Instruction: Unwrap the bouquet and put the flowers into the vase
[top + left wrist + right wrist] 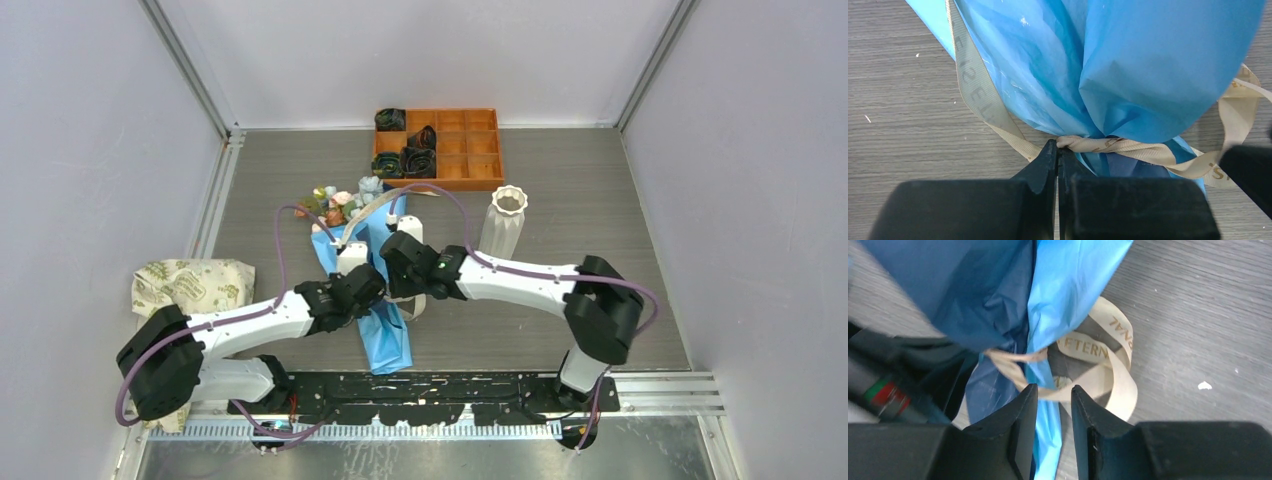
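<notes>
Left gripper (1057, 150) first: its jaws are pressed fully together, tips right against the beige ribbon (1118, 145) where it cinches the blue wrapping paper (1148, 75), though whether a fold of ribbon is pinched cannot be told. Across the tie, the right gripper (1054, 395) stands at a narrow gap, with a strand of ribbon and an edge of paper crossing between its fingers but nothing squeezed. The step in hand looks like undoing the tie. To do it well, the left side should anchor the waist while the right closes on a loose loop alone, not the paper, and draws it away toward 3 o'clock, low and steady, so the knot slips instead of dragging the whole bunch. Moving outward, both wrists slant down at a clear tilt over the middle of the bouquet (365, 260). The left forearm reaches in from 8 o'clock. The right forearm comes in from 4 o'clock, its elbow folded back near the base. The bouquet lies flat on the table (600, 200), with the flowers (340, 200) fanned toward 11 o'clock and the paper tail toward 6. The vase (504, 222) stands upright at 2 o'clock from the grippers, apart from them. The orange tray (470, 150) sits beyond it at 12.
</notes>
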Action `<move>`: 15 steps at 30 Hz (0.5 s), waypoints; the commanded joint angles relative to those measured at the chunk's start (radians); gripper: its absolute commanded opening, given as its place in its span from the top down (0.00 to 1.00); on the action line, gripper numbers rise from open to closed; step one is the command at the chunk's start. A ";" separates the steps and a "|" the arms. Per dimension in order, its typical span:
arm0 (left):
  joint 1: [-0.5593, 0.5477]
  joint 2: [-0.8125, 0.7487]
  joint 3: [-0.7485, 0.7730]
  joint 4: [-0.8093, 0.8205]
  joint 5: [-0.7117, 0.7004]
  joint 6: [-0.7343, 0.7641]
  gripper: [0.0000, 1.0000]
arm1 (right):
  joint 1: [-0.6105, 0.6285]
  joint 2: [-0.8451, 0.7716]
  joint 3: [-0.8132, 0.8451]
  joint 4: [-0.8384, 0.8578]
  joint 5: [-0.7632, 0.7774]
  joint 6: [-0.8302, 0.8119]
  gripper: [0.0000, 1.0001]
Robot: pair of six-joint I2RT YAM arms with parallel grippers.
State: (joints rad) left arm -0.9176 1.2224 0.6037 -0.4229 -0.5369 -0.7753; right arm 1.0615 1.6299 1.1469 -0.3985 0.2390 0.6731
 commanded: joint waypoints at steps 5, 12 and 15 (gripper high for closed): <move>0.019 -0.042 -0.011 0.036 -0.008 -0.004 1.00 | -0.029 0.171 0.127 0.068 -0.144 -0.048 0.58; 0.037 -0.055 -0.001 0.041 0.007 0.014 1.00 | -0.029 0.203 0.147 0.097 -0.166 -0.046 0.55; 0.044 -0.044 -0.006 0.044 0.012 0.014 1.00 | -0.029 0.181 0.146 0.102 -0.189 -0.039 0.54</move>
State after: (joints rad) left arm -0.8845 1.1908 0.5968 -0.4194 -0.5247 -0.7712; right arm 1.0264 1.8416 1.2469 -0.3569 0.1005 0.6373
